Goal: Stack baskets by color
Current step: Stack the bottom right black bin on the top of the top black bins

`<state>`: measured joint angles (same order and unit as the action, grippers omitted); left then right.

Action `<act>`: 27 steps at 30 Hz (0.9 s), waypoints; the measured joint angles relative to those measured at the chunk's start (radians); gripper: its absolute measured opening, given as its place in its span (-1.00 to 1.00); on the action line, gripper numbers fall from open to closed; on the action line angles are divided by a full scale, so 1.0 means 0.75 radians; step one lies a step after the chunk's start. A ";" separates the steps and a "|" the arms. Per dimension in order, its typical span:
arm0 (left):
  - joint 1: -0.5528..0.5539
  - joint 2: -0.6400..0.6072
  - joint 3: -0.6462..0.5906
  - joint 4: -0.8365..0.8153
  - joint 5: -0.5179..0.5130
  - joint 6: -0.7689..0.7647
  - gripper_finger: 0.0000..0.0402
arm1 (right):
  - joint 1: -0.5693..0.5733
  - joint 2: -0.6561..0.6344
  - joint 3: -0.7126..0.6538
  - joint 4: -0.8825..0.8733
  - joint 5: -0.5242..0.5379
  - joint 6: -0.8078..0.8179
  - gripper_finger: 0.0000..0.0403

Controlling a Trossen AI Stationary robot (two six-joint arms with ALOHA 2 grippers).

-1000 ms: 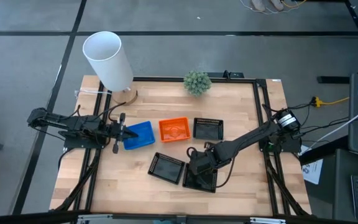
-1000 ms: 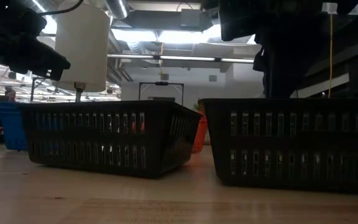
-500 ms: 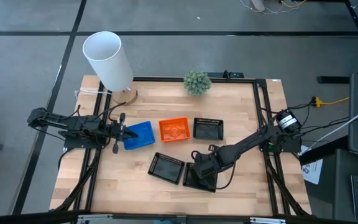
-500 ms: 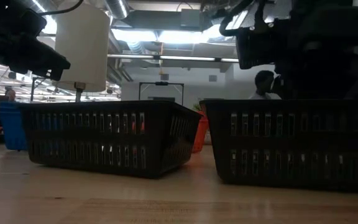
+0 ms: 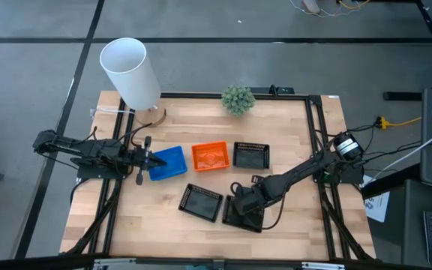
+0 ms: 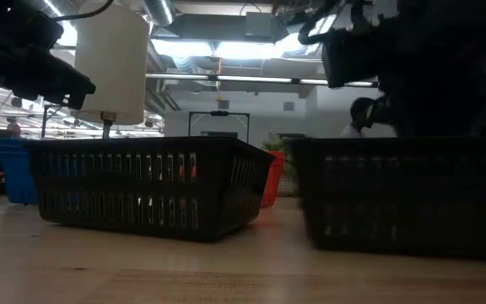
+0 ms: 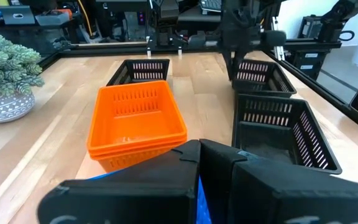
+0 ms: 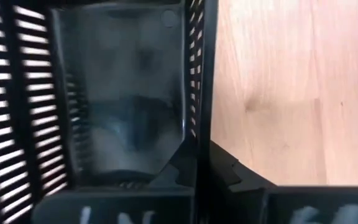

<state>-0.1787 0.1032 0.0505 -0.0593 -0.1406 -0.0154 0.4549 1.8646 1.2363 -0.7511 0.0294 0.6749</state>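
Three black baskets lie on the table: one far right [image 5: 250, 154], one near the middle [image 5: 201, 202], one near right [image 5: 246, 217]. The orange baskets [image 5: 210, 156], nested in one another, and a blue basket [image 5: 169, 162] rest on their bottoms toward the left. My right gripper [image 5: 240, 202] points down at the near-right black basket [image 8: 123, 93] and is shut on it. My left gripper [image 5: 144, 159] is shut at the blue basket's left edge [image 7: 98, 177]; whether it touches the basket, I cannot tell. My right gripper pinches a side wall [image 8: 199, 118] of the near-right black basket, one finger [image 8: 182, 165] inside the basket and the other finger [image 8: 232, 174] outside. The fingers come from above, pointing down, across the wall's rim. The basket's bottom stays on the table.
A tall white cylinder [image 5: 130, 71] stands at the far left and a small green plant [image 5: 238, 98] at the far middle. The black baskets in the middle and near right [image 6: 142, 186] [image 6: 403, 198] stand close side by side. Bare wood lies along the near edge.
My right gripper has come down onto the near-right black basket and shut on its wall. In the low view that basket's left end has shifted a little toward the table's right edge. My left arm has kept still.
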 joint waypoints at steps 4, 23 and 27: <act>0.000 0.000 0.000 0.000 0.000 0.000 -1.00 | 0.002 0.000 0.168 -0.281 -0.006 -0.004 -0.99; -0.001 0.000 0.001 0.019 0.003 -0.114 -1.00 | -0.267 -0.180 0.756 -1.087 0.667 -0.380 -1.00; -0.001 0.000 0.001 0.021 0.001 -0.127 -1.00 | -0.441 -0.239 0.686 -1.072 0.657 -0.503 -1.00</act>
<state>-0.1791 0.1034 0.0509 -0.0438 -0.1398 -0.1108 0.1238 1.6850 1.7510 -1.5551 0.5224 0.2975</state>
